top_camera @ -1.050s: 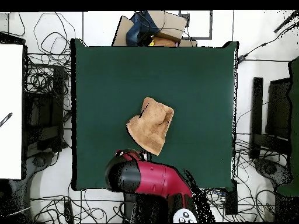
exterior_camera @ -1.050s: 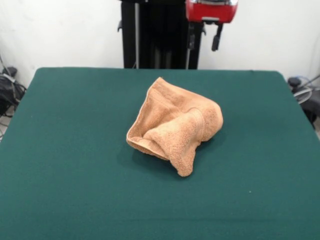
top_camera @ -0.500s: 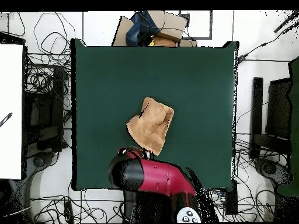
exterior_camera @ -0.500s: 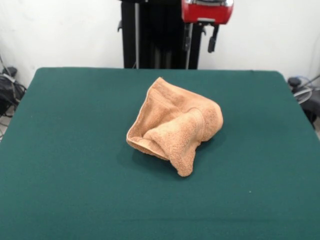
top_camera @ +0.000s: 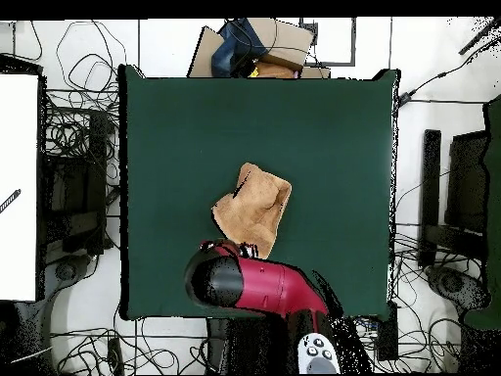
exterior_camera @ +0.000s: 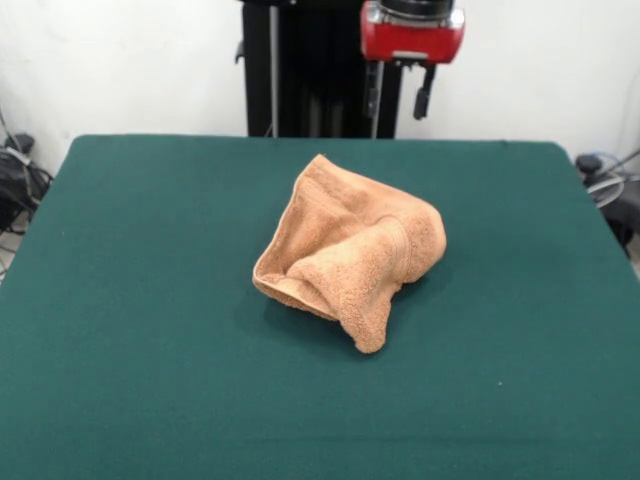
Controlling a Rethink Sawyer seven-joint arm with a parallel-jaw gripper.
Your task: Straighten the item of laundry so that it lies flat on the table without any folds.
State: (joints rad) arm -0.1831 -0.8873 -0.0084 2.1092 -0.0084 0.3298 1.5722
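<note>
Green felt counter (exterior_camera: 130, 300) under white wall, cables on floor at sides. Towel (exterior_camera: 350, 250) near counter middle, bunched in lump: layers doubled over, thick roll across front, one tongue hanging toward camera. No edge laid flat; judged task barely begun, all unfolding left. Long axis in front view runs diagonal, far-left peak to near-right tongue; tongue points at camera. Hand (exterior_camera: 397, 88) hangs high behind towel, well apart, two fingers spread with clear gap, holding nothing.
</note>
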